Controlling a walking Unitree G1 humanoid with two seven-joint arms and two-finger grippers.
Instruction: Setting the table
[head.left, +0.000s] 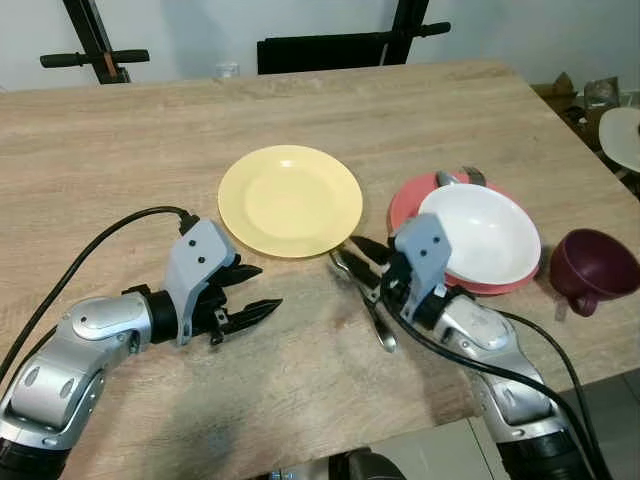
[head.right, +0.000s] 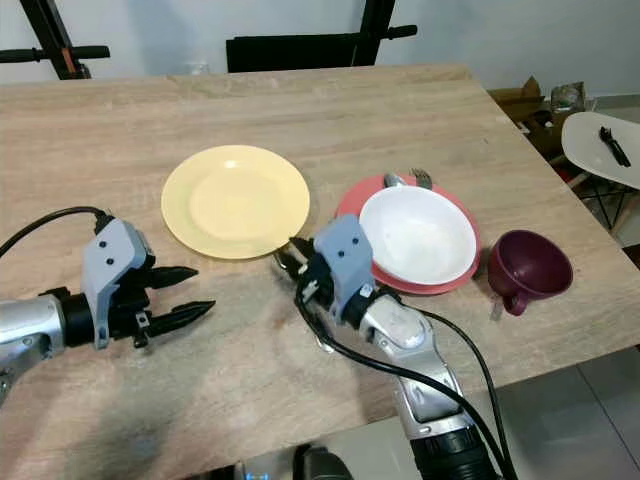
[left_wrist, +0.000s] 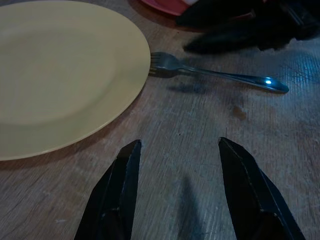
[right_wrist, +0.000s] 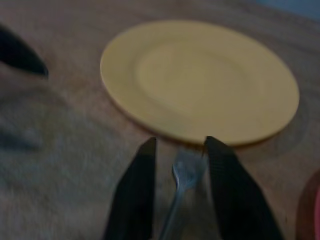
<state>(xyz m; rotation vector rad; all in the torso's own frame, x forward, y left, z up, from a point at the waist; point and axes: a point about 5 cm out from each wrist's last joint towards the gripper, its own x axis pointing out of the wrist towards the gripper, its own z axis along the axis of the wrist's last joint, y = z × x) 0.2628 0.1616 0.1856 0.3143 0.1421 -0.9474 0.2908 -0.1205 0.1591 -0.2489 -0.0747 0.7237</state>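
Beside the yellow plate (head.left: 290, 199), at its near right edge, the right gripper (right_wrist: 176, 192) hangs low over the table with its two black fingers apart, one on each side of the fork (left_wrist: 220, 76). Nothing is clamped; the wrist view shows the tines lying between the fingers, with daylight on both sides of the metal. The fork lies flat on the wooden table (head.left: 120, 150), its tines just beside the yellow plate's rim and its handle running away from the plate toward the robot.

Further from the plate, on its near left side, the left gripper (head.left: 245, 292) hovers above bare wood, fingers likewise spread and empty, pointing toward the plate and the fork.

Right of the yellow plate sits a white bowl (head.left: 482, 234) nested on a red plate (head.left: 406, 203), with the ends of more cutlery (head.left: 460, 177) poking out behind the bowl. A dark red cup (head.left: 592, 268) stands beyond these, still further from the yellow plate, near the table's right edge.

The fork looks to be a thin, stiff, light piece of polished steel, likely slippery against hard fingers and sitting so flat that there is little under it to catch. A sound hold would probably be across the narrow neck just behind the tines, or the handle's middle, pinching its edges squarely so it does not twist or skid away across the wood.
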